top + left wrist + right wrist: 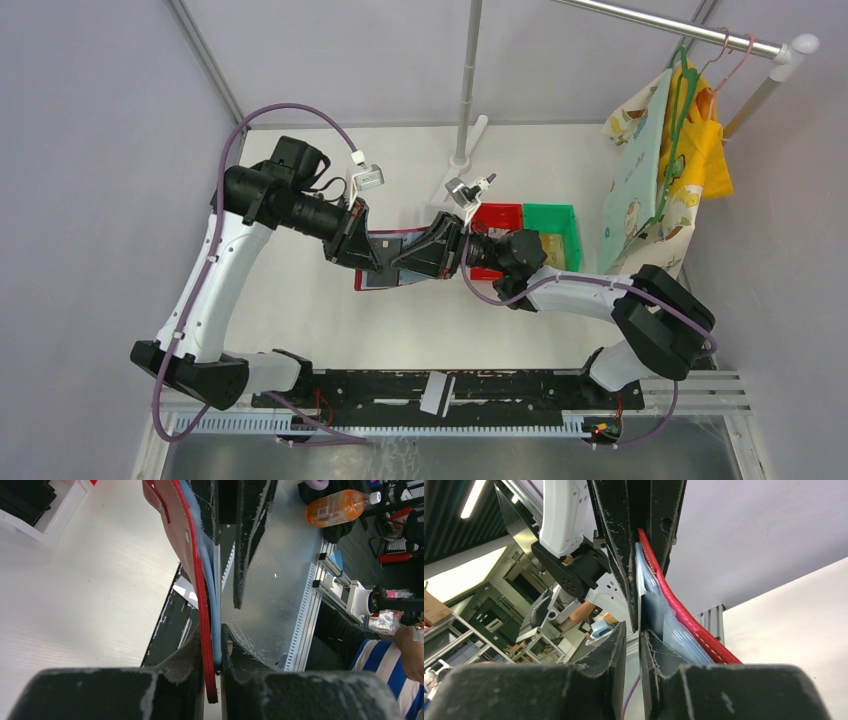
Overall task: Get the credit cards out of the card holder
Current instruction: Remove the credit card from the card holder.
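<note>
- My left gripper (212, 647) is clenched on the card holder (199, 580), holding it tilted face-up above mid-table.
- My right gripper (633, 630), at its 3 o'clock, has jaws nearly together at the pockets; I can't tell if they're gripping anything. I'd pinch one card and pull straight.
- At 2 o'clock, the red bin (498, 212) has its contents hidden, and the green bin (550, 209) holds something tan.

From above, card holder (378, 279) mostly covered — credit cards indiscernible.
</note>
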You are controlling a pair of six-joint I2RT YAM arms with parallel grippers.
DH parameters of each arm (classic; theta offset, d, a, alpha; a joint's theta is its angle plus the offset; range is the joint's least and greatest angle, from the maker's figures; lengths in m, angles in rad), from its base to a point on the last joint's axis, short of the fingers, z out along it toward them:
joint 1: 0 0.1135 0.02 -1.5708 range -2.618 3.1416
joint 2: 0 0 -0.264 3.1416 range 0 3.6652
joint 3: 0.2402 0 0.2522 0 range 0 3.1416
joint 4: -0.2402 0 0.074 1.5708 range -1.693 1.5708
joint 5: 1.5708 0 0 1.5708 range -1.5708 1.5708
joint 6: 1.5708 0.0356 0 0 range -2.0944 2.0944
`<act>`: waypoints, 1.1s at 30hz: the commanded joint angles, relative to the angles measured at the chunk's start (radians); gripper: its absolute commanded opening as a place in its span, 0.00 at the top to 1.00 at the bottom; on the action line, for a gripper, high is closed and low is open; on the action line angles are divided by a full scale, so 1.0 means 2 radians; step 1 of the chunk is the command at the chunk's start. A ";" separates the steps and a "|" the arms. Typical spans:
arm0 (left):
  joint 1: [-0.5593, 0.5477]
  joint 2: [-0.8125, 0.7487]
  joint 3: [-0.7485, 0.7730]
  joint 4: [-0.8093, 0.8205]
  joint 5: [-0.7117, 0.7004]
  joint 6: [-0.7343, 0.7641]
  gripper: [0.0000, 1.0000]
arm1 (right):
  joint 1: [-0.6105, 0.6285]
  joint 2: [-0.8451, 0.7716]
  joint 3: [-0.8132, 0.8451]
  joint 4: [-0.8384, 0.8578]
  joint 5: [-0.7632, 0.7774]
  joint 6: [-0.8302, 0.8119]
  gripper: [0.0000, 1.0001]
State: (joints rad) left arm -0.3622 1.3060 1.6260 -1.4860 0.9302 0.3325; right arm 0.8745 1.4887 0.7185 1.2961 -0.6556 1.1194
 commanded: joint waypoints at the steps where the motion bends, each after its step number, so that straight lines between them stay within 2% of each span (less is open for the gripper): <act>1: -0.002 -0.015 0.015 0.011 0.034 0.019 0.77 | 0.009 0.011 -0.001 0.153 0.014 0.060 0.85; 4: -0.002 -0.024 0.016 0.010 0.054 0.027 0.67 | 0.009 0.012 -0.008 0.182 0.019 0.071 0.91; 11: -0.002 -0.042 0.016 0.011 0.096 0.053 0.64 | 0.009 -0.008 -0.020 0.175 0.024 0.062 0.93; 17: -0.001 -0.042 0.023 0.011 0.112 0.060 0.80 | 0.009 -0.025 -0.038 0.167 0.028 0.050 0.93; 20: -0.001 -0.040 0.028 0.011 0.117 0.058 0.85 | 0.009 -0.031 -0.049 0.170 0.026 0.049 0.89; 25: -0.002 -0.041 0.027 0.016 0.125 0.053 0.91 | 0.009 -0.038 -0.053 0.182 0.028 0.050 0.76; 27: -0.002 -0.041 0.027 0.021 0.126 0.046 0.93 | 0.009 -0.038 -0.049 0.189 0.026 0.052 0.75; 29: -0.002 -0.042 0.027 0.027 0.125 0.041 0.94 | 0.009 -0.038 -0.046 0.196 0.025 0.054 0.77; 33: -0.002 -0.044 0.028 0.033 0.124 0.035 0.95 | 0.009 -0.040 -0.047 0.203 0.026 0.055 0.91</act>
State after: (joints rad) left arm -0.3622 1.2331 1.6432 -1.4704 1.1206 0.4042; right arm 0.8886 1.4391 0.6086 1.5524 -0.5968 1.2179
